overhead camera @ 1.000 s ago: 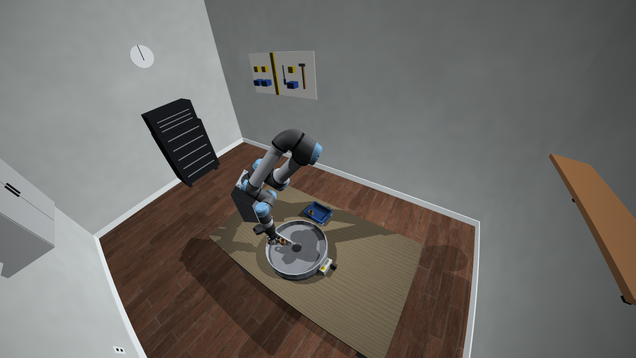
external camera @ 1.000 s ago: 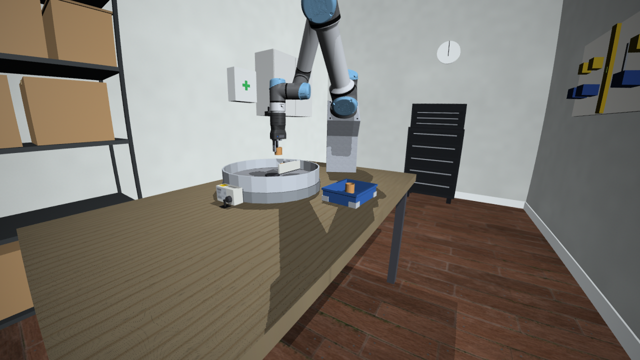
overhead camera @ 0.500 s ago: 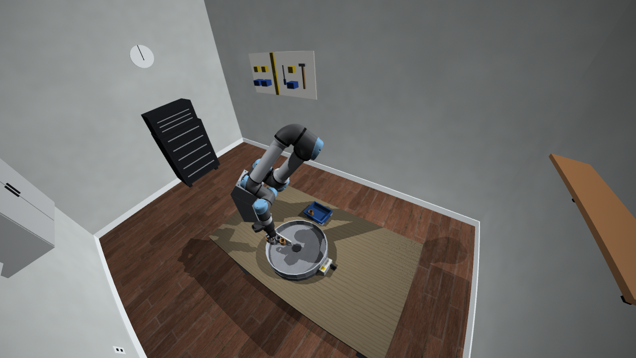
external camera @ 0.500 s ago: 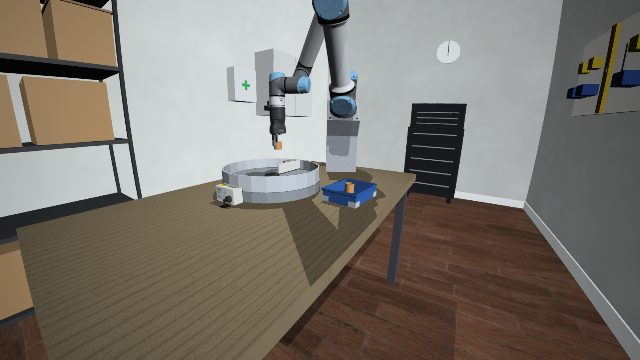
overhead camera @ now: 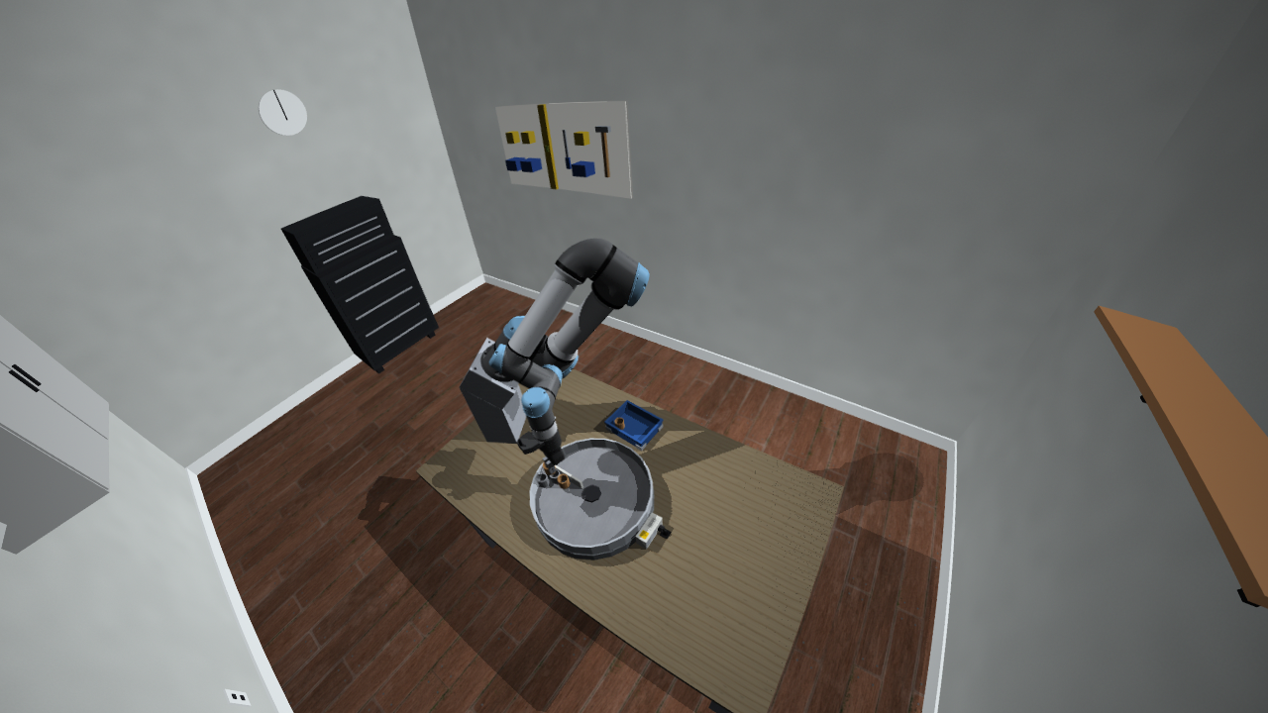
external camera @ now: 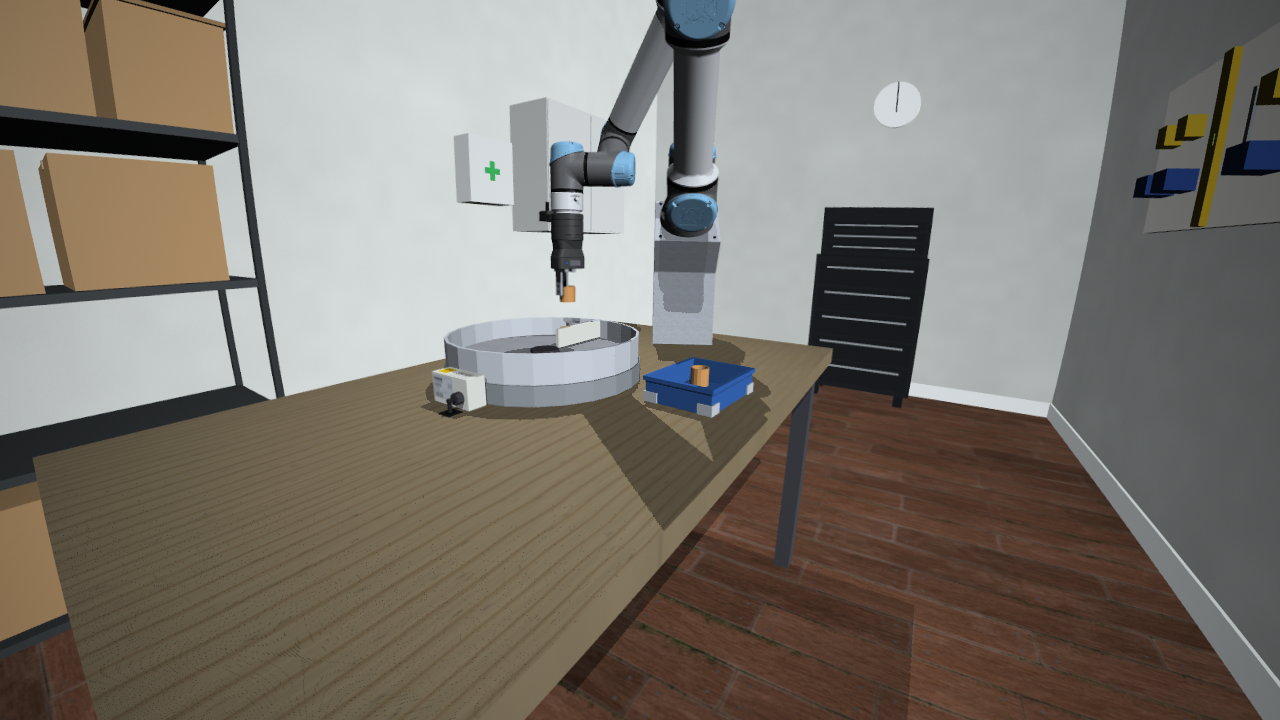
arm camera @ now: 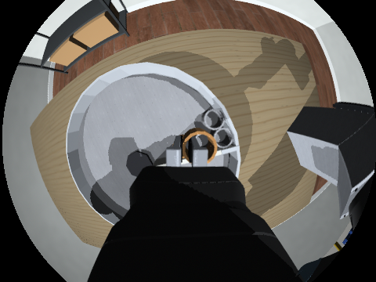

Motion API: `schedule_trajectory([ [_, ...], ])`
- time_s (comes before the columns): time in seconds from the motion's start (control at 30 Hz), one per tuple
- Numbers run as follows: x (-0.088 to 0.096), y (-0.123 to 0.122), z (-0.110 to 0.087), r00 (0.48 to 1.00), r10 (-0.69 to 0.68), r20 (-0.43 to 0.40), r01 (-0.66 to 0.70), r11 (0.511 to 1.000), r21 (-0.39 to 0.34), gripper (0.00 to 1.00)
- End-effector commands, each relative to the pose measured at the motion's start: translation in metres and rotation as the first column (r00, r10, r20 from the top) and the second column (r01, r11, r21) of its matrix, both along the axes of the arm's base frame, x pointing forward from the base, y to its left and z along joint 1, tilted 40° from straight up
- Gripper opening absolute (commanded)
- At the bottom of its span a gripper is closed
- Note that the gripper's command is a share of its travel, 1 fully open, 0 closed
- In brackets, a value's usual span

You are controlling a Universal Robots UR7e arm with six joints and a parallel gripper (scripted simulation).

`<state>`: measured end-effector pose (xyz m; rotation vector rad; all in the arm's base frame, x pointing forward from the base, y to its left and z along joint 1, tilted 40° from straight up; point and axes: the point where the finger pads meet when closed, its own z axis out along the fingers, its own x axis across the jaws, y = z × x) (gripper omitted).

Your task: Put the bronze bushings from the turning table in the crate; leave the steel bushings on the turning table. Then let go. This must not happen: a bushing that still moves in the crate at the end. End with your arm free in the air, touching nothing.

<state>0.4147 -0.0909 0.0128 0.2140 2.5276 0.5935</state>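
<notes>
A bronze bushing (external camera: 569,293) (arm camera: 215,148) is in hand, above the turning table (overhead camera: 591,552) (external camera: 537,368) (arm camera: 77,117). The tool (overhead camera: 551,464) (external camera: 562,291) (arm camera: 185,144) is nearly shut, pinching its wall, one finger inside the bore. I judge this is the carry: next, travel sideways to the crate (overhead camera: 651,433) (external camera: 676,394), lower beside the bronze bushing (overhead camera: 619,423) (external camera: 699,376) already there, and release gently so it settles. The held bushing hangs upright, open end towards the tool, long axis running down along the fingers. Below the tool, another bronze bushing (overhead camera: 564,479) seems left to fetch; the steel bushings (overhead camera: 543,480) (arm camera: 213,110) should stay.
</notes>
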Motion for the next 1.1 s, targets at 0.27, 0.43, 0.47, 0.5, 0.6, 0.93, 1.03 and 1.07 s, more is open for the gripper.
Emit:
schedule_trajectory([
  [0.27,0.002,0.029,0.017,1.000,-0.001,0.000,0.001,1.000,-0.002,0.00],
  [0.43,0.003,0.048,0.028,1.000,-0.001,-0.001,0.001,1.000,-0.002,0.00],
  [0.47,0.003,0.048,0.028,1.000,-0.001,-0.001,0.001,1.000,-0.002,0.00],
  [0.5,0.003,0.048,0.028,1.000,-0.001,-0.001,0.001,1.000,-0.002,0.00],
  [0.6,0.003,0.048,0.028,1.000,-0.001,-0.001,0.001,1.000,-0.002,0.00],
  [0.93,0.007,0.096,0.053,1.000,-0.001,0.000,0.001,1.000,-0.002,0.00],
  [1.03,0.007,0.096,0.053,1.000,-0.001,0.000,0.001,1.000,-0.002,0.00],
  [1.07,0.007,0.096,0.053,1.000,-0.001,0.000,0.001,1.000,-0.002,0.00],
])
